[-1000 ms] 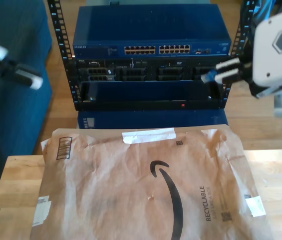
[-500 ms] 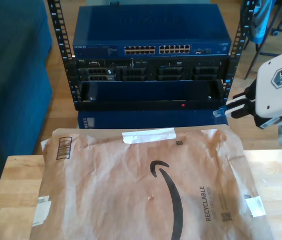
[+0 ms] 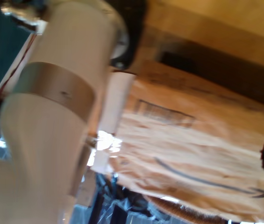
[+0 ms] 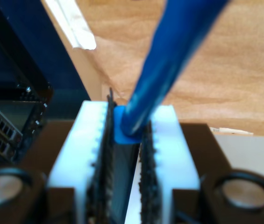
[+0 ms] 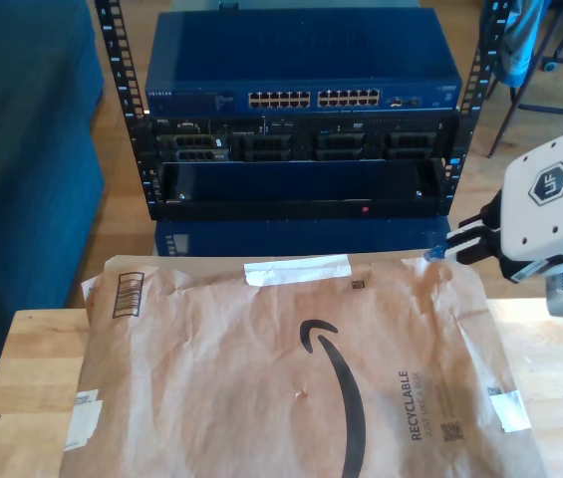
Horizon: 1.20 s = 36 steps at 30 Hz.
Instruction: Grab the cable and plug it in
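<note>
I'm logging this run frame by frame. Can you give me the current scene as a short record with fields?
held item: blue cable, its plug end clamped in my second gripper
second gripper location: exterior view's right, above the brown paper mailer
target: network switch in the rack, ports facing the camera
plugged in: not yet

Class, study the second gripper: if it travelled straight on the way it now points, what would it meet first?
Probably the brown paper mailer: my second gripper, shut on the cable, points across the mailer's top corner on the exterior view's right. Depth is unclear.
</note>
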Motion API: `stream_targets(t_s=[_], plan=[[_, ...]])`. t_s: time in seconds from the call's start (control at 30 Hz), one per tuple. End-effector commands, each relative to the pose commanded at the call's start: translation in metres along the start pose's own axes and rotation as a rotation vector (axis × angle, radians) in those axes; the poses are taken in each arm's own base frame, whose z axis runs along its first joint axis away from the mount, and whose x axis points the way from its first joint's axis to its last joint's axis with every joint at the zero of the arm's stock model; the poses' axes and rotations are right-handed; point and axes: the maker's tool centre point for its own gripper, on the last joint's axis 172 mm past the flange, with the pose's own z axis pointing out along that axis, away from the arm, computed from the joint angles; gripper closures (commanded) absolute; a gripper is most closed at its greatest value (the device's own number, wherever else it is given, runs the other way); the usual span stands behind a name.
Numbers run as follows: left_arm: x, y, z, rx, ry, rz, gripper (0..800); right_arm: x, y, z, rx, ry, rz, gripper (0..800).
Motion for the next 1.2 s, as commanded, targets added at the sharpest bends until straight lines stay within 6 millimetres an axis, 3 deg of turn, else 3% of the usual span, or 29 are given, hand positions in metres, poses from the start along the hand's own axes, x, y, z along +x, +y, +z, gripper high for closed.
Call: stream_targets(t_s=[0.23,0.4,0.5,0.77,1.03,1.2], plan=[[0.004,-0.034,0.096,0.06,-0.047,0.091,0,0.014,0.004,0.006,-0.012,0.015,0.024,800],[0.014,-0.038,0.128,-0.004,0.001,0.12,0,0.031,0.011,0.011,-0.023,0.053,0.026,800],[0.022,-0.037,0.141,-0.013,0.034,0.135,0,0.044,0.014,0.014,-0.025,0.065,0.049,800],[0.049,-0.041,0.149,-0.114,0.143,0.102,0,0.051,0.017,0.014,-0.022,0.081,0.05,800],[0.055,-0.039,0.16,-0.125,0.203,0.135,0,0.057,0.015,0.012,-0.015,0.085,0.065,800],[0.059,-0.036,0.181,-0.124,0.213,0.168,0,0.058,0.018,0.013,-0.016,0.084,0.065,800]])
